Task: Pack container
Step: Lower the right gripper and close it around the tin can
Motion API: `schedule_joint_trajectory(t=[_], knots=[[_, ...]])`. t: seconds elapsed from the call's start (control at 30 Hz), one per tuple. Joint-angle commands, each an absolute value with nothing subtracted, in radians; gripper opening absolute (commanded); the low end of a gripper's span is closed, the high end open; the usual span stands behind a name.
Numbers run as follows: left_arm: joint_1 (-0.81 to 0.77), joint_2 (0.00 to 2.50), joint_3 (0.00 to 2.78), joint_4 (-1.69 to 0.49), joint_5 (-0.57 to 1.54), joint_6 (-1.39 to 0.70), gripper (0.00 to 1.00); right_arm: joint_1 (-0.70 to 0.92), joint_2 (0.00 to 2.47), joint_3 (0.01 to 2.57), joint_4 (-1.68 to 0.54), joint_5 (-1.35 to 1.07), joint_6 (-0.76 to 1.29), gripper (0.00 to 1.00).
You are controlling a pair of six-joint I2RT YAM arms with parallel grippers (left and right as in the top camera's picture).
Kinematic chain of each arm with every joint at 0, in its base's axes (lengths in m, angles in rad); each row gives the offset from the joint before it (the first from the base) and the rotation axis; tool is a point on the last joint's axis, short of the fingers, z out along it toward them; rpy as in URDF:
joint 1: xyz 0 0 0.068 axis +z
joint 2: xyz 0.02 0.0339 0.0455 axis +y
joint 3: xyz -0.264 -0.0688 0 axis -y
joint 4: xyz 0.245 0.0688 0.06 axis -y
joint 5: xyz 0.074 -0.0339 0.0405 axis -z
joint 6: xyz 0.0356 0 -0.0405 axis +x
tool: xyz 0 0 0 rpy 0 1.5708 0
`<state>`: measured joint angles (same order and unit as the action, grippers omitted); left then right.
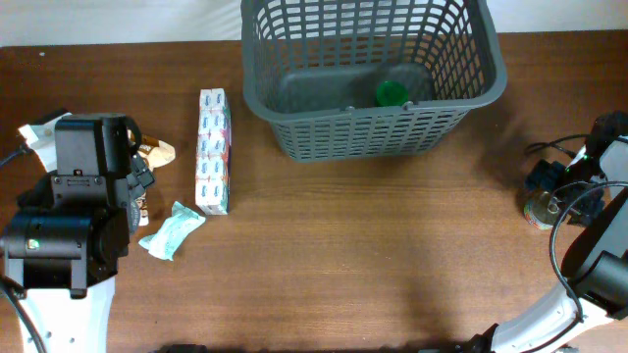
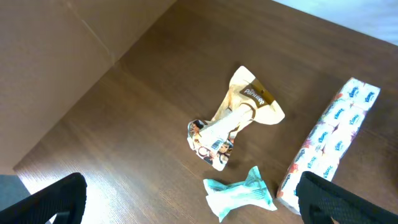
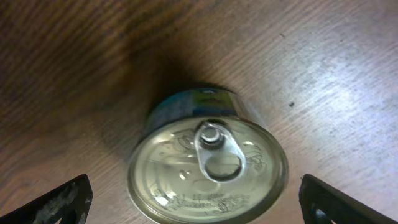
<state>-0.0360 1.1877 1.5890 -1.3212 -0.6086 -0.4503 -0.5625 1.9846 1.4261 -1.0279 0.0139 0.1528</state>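
Item: tin can (image 3: 208,165), upright, pull-tab lid uppermost, at the right edge of the overhead frame; right gripper (image 3: 205,208) is poised above it, jaws spread wide, nothing held; left gripper (image 2: 199,205) is likewise wide and empty over a crumpled wrapper (image 2: 233,121). Container (image 1: 363,132): upper centre, with a green-lidded jar (image 1: 392,93) inside. Handling: the can is best straddled centrally and gripped below the rim; its wall is probably short, so a low grip is advised.

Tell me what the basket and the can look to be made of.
Basket: likely moulded plastic, matte dark grey; even lattice walls, solid rim. Can: metal, shiny silver lid with pull ring and bright reflections; bluish side, perhaps printed.
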Motion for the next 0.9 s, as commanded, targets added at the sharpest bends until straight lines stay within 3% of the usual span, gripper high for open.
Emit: schedule_joint_trajectory(t=[0.0,0.87], knots=[[-0.03,1.19,1.604,-1.323,-0.605,-0.456,1.0,-0.563,2.007,1.424,-1.023,-0.008,0.134,0.99],[-0.03,1.19,1.604,-1.323,-0.605,-0.456,1.0,-0.566,2.079,1.424,-1.013,0.046,0.135,0.99]])
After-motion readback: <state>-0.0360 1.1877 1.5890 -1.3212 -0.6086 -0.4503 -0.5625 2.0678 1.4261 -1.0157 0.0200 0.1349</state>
